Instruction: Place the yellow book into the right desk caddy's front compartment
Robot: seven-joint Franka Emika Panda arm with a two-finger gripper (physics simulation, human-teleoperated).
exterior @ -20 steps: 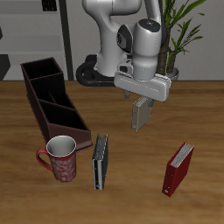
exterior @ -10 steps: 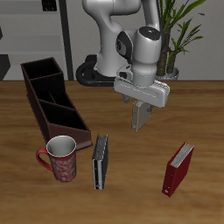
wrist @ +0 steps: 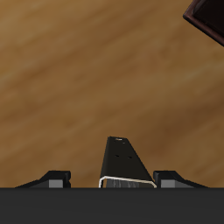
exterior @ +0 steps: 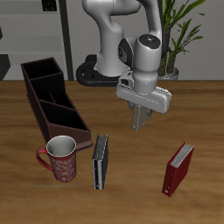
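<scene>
Hand [exterior: 138, 119] at frame centre, above wooden table [exterior: 131, 166], open around thin greyish book with yellow-tan edges [exterior: 138, 116], standing upright on the table between fingers. Long dark maroon three-cell desk caddy [exterior: 52, 101] at left, well apart from hand.

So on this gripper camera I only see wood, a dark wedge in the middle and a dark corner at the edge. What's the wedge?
Observer: It's the yellow book, standing on the table between the gripper's open fingers.
Operator: And that dark corner?
Observer: Part of the right desk caddy, a long box with three cells, all empty.
Operator: Anything else around?
Observer: A mug by the caddy's nearer end, plus a dark book and a red book closer to the table's front edge.
</scene>
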